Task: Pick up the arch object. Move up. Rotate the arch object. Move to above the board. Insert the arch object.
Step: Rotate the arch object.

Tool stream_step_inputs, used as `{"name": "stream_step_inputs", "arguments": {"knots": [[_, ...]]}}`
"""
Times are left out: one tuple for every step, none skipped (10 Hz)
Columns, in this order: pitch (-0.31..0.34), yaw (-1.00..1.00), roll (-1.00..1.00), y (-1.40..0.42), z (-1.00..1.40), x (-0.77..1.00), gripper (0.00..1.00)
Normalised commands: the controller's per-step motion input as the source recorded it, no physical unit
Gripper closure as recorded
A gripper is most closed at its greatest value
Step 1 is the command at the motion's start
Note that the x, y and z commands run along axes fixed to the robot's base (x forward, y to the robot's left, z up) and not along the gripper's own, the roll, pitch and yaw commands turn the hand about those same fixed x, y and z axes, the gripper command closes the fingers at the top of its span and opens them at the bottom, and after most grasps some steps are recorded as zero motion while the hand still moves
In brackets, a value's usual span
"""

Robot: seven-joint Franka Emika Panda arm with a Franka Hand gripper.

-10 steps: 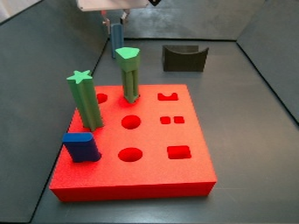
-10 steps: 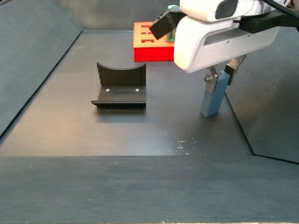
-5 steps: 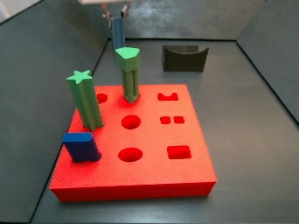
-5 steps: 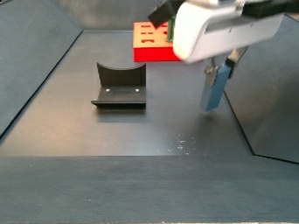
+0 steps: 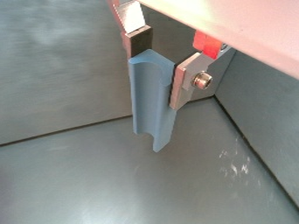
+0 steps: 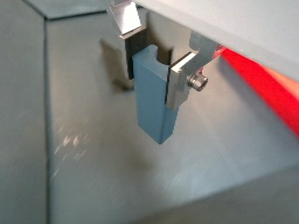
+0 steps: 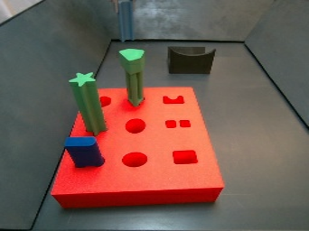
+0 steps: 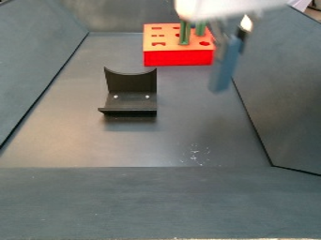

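Note:
The arch object (image 5: 152, 101) is a tall slate-blue peg, and my gripper (image 5: 162, 66) is shut on its upper end in both wrist views. It hangs upright, clear of the dark floor, with silver fingers (image 6: 179, 79) pressed on either side of the arch object (image 6: 155, 96). In a side view the arch object (image 8: 226, 66) is blurred in the air to the right of the fixture, under the gripper (image 8: 236, 33). The red board (image 7: 182, 176) lies in the foreground with its arch-shaped hole (image 7: 176, 97) open. There the arch object (image 7: 123, 20) hangs behind the board, and the gripper is above the frame edge.
On the board stand two green pegs, one star-topped (image 7: 85, 104) and one (image 7: 133, 77) further back, and a short blue block (image 7: 83, 151). The dark fixture (image 7: 190, 60) sits on the floor behind the board. Grey walls (image 8: 282, 103) enclose the floor.
The gripper has risen with the arch object, lifting it off the floor. The gripper body has left the top of a side view. Nothing on the board moved.

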Motion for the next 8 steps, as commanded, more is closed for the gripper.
{"name": "stream_step_inputs", "arguments": {"knots": [[0.068, 0.03, -0.03, -0.66, 1.00, 0.42, 1.00], [0.059, 0.03, -0.05, -0.51, 1.00, 0.33, 1.00], [0.058, 0.03, -0.07, -0.36, 0.92, 0.25, 1.00], [0.064, 0.03, -0.07, -0.18, 0.70, 0.13, 1.00], [0.059, 0.03, -0.06, -0.11, 0.55, 0.07, 1.00], [0.053, 0.02, -0.05, -0.07, 0.34, 0.04, 1.00], [0.055, 0.02, -0.06, -0.05, 0.24, 0.03, 1.00], [-0.024, -1.00, -0.02, 0.00, 0.00, 0.00, 1.00]]}}
